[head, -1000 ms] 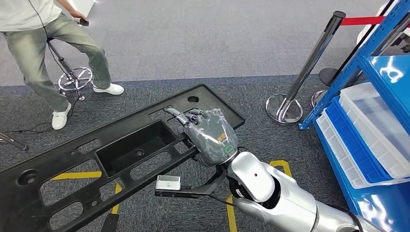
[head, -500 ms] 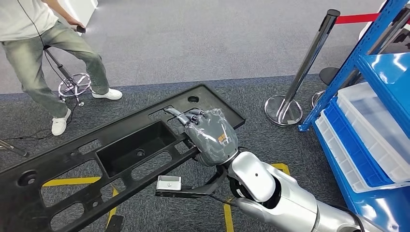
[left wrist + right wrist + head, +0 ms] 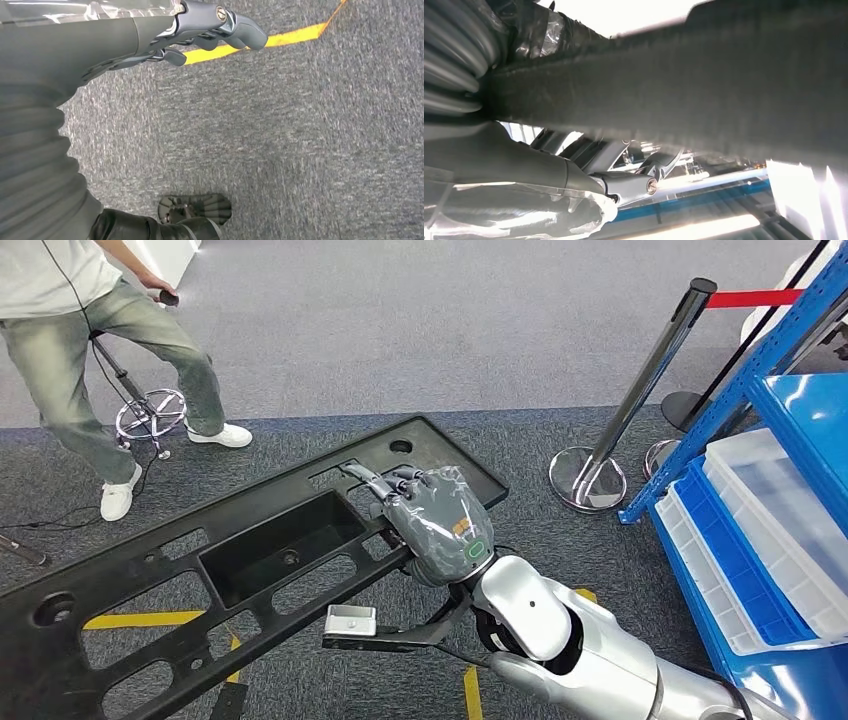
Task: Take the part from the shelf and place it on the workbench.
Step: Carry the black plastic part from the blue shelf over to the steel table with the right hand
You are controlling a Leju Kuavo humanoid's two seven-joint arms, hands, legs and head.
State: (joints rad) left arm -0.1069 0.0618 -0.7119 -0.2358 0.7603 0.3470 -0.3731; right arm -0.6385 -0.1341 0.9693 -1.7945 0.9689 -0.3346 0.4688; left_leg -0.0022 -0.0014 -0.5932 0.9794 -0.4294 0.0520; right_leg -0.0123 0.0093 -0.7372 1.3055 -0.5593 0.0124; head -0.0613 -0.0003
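A long black plastic panel [image 3: 250, 550], pierced by rectangular cut-outs and round holes, is held above grey carpet [image 3: 400, 340], running from the lower left of the head view up toward the centre. The right hand [image 3: 435, 520] is clamped over the panel's near edge toward its far end, fingers [image 3: 375, 483] hooked into a cut-out. In the right wrist view the panel's underside [image 3: 674, 85] is seen pressed against that hand [image 3: 524, 175], thumb below.

The left hand [image 3: 165, 35] hangs over carpet crossed by a yellow floor line [image 3: 295, 35]; its fingers [image 3: 240, 27] are loosely curled and apart, with nothing in them.

A blue shelf [image 3: 770, 350] carrying clear bins [image 3: 790, 510] stands at right, a chrome stanchion [image 3: 640, 390] with red belt [image 3: 755, 298] beside it. A person [image 3: 90, 350] in jeans sits at far left on a stool with a chrome base [image 3: 150, 415].
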